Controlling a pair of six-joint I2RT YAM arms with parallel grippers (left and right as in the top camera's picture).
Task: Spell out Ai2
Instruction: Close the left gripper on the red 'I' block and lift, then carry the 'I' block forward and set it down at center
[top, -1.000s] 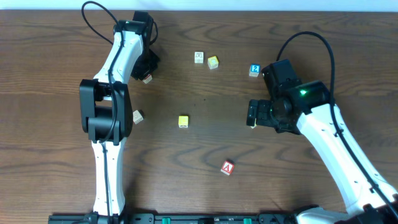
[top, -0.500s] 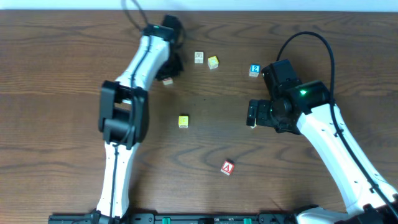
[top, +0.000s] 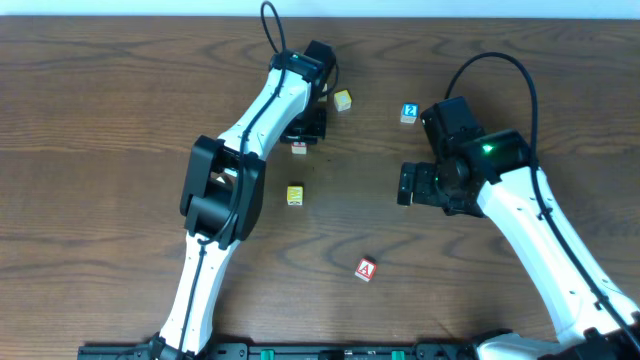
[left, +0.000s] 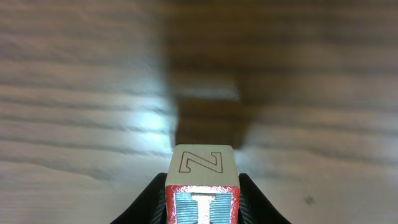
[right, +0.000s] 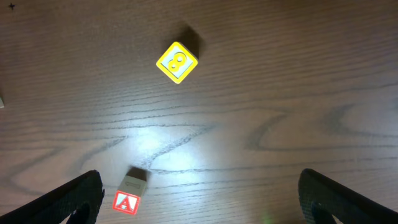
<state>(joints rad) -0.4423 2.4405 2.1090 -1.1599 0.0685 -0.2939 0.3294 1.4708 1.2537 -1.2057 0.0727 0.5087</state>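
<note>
My left gripper (top: 304, 132) is shut on a wooden letter block (top: 299, 148) near the back middle of the table. In the left wrist view the block (left: 202, 163) shows a blue "I" face with a red border and a "Z" on top, held between the fingers (left: 202, 202) above bare wood. The red "A" block (top: 366, 269) lies front centre; it also shows in the right wrist view (right: 126, 200). The blue "2" block (top: 408, 112) sits at the back right. My right gripper (top: 405, 185) is open and empty, its fingers wide apart (right: 202, 199).
A yellow "8" block (top: 295, 195) lies mid-table and shows in the right wrist view (right: 177, 62). Another yellow block (top: 343, 99) sits at the back, just right of my left arm. The left arm stretches diagonally over the table's left centre.
My left arm has swung right along the back of the table, carrying the block from left of centre to near the centre. The right arm has not moved.
</note>
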